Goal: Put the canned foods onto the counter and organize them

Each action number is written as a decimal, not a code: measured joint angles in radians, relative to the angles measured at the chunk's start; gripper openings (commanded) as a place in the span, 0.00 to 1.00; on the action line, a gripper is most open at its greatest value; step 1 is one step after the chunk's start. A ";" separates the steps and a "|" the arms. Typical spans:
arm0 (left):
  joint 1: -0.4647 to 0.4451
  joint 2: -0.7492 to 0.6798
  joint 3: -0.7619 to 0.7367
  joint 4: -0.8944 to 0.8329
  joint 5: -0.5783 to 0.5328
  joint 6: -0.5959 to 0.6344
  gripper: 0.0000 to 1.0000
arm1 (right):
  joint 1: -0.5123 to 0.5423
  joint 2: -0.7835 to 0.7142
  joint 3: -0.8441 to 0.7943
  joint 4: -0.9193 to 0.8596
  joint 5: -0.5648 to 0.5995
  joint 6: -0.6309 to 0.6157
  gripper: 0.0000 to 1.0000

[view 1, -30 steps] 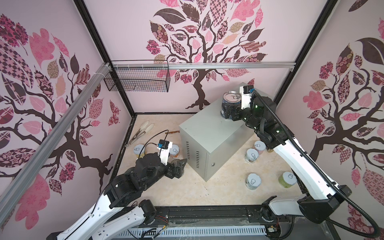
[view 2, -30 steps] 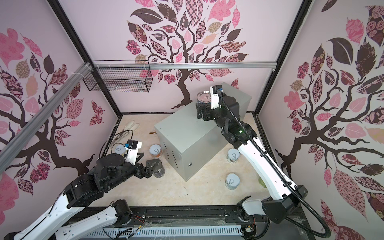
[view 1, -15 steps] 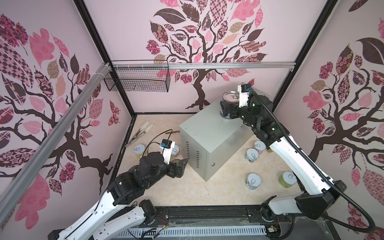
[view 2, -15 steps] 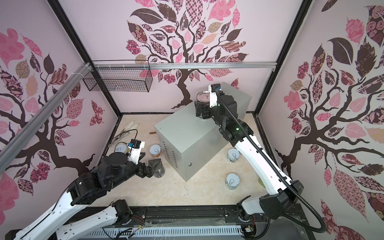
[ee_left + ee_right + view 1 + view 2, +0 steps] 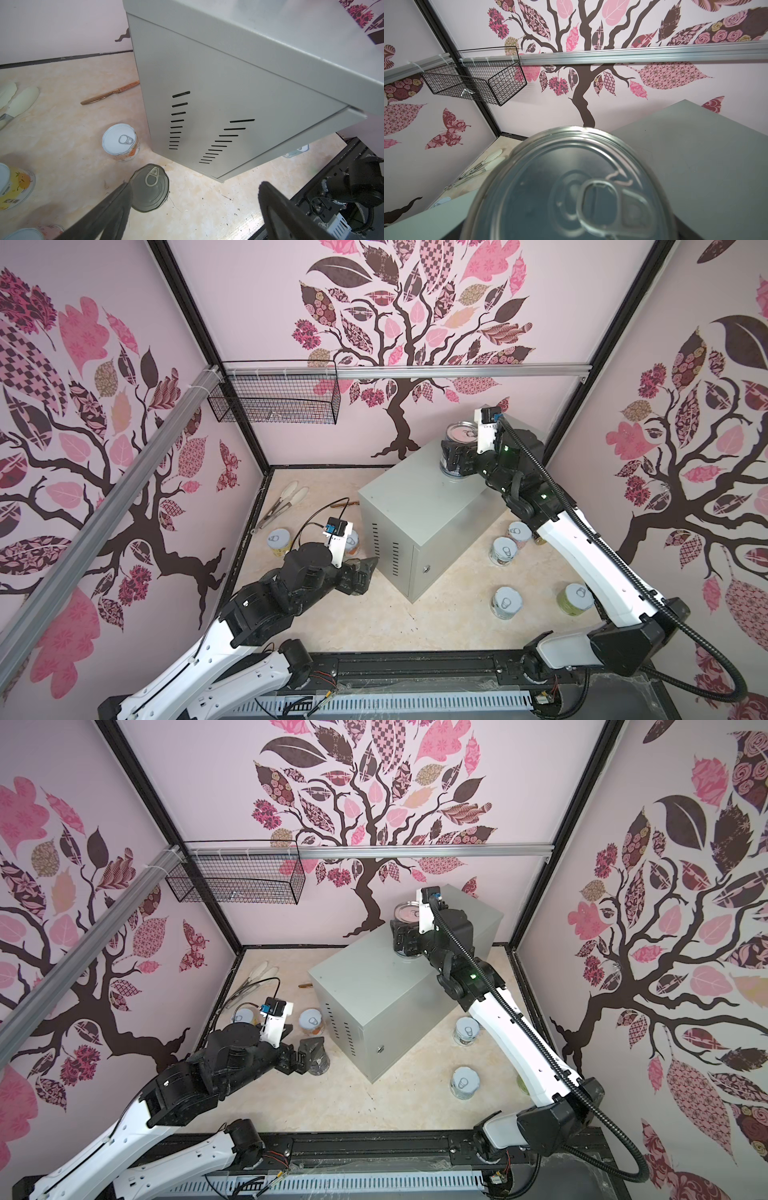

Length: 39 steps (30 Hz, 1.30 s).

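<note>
Black right gripper [image 5: 452, 459]: its fingers flank a tall dark can [image 5: 460, 434]; whether they press it cannot be told.
Can on top: the tall dark can stands upright on the counter [image 5: 419, 510], around the middle of the top.
Black left gripper [image 5: 195, 187]: spread wide and grasping nothing, high over the floor [image 5: 62, 135] beside the counter's vented side.
Below it: a grey-lidded can [image 5: 150, 187] stands upright, with one finger [image 5: 112, 207] crossing its rim in the wrist view.
Further left: a white-lidded can [image 5: 119, 139] and a yellow-label can [image 5: 14, 187].
Right of counter: four short cans [image 5: 505, 603] on the floor.
Back edge of floor: a copper knife [image 5: 110, 96] and tongs [image 5: 282, 502].
</note>
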 measured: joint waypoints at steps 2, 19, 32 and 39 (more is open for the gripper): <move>0.000 -0.009 0.000 0.000 0.000 -0.002 0.98 | 0.000 0.000 0.000 0.000 0.001 -0.003 0.73; 0.000 -0.105 0.013 -0.081 -0.025 -0.014 0.98 | -0.035 0.034 0.103 -0.136 0.076 0.001 0.63; 0.000 -0.118 0.035 -0.074 -0.109 0.018 0.98 | -0.208 0.183 0.262 -0.165 0.077 0.005 0.60; 0.000 -0.129 0.022 -0.043 -0.161 0.034 0.98 | -0.242 0.328 0.410 -0.155 0.074 -0.018 0.59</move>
